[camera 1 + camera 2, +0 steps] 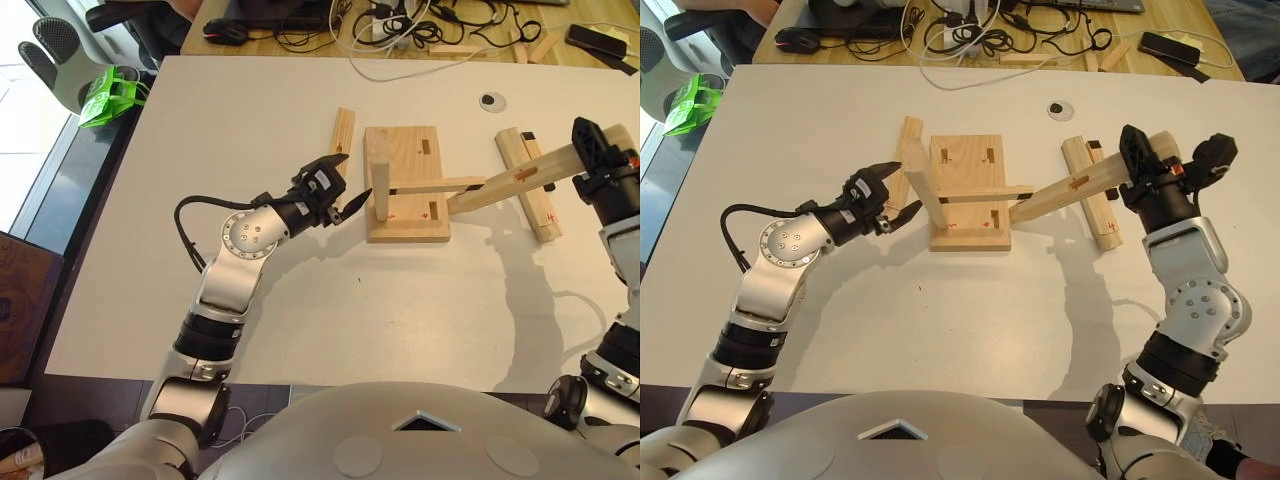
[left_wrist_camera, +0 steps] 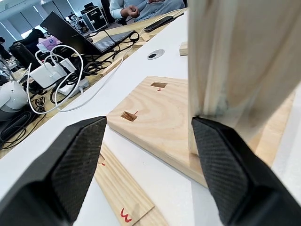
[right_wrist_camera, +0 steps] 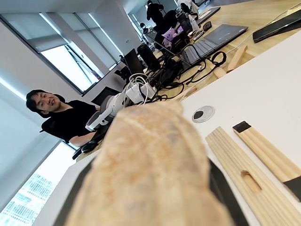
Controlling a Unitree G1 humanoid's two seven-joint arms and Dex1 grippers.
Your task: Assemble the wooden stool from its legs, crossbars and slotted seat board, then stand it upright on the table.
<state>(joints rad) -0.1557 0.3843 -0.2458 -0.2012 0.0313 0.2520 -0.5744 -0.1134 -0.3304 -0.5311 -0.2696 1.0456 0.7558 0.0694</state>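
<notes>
While the seat board (image 1: pixel 405 150) lies flat on the table (image 1: pixel 420 310), the head view shows one leg (image 1: pixel 378 165) standing upright in a slot on the board's left side. A thin crossbar (image 1: pixel 440 185) runs from that leg across the board to its right edge. The left gripper (image 1: pixel 355 176) hangs just left of the board with its jaws apart, close to the upright leg but holding nothing. The right gripper (image 1: pixel 582 155), well right of the board, is clamped on the outer end of a second leg (image 1: pixel 505 182). This leg slants down so its inner end meets the crossbar's tip at the board's right edge. A loose leg (image 1: pixel 343 130) lies along the board's left edge, and two spare pieces (image 1: pixel 528 190) lie to the board's right.

Seen from the left wrist, the fingers (image 2: pixel 77 165) are spread wide, one pad just beside the upright leg; I cannot tell whether they touch.

From the right wrist, the second leg sits gripped between the pads.

I judge the step in hand is fitting the second leg onto the crossbar. Next, the leg must be swung upright over the board's right-hand slot, while the left gripper closes on the standing leg to steady it.
</notes>
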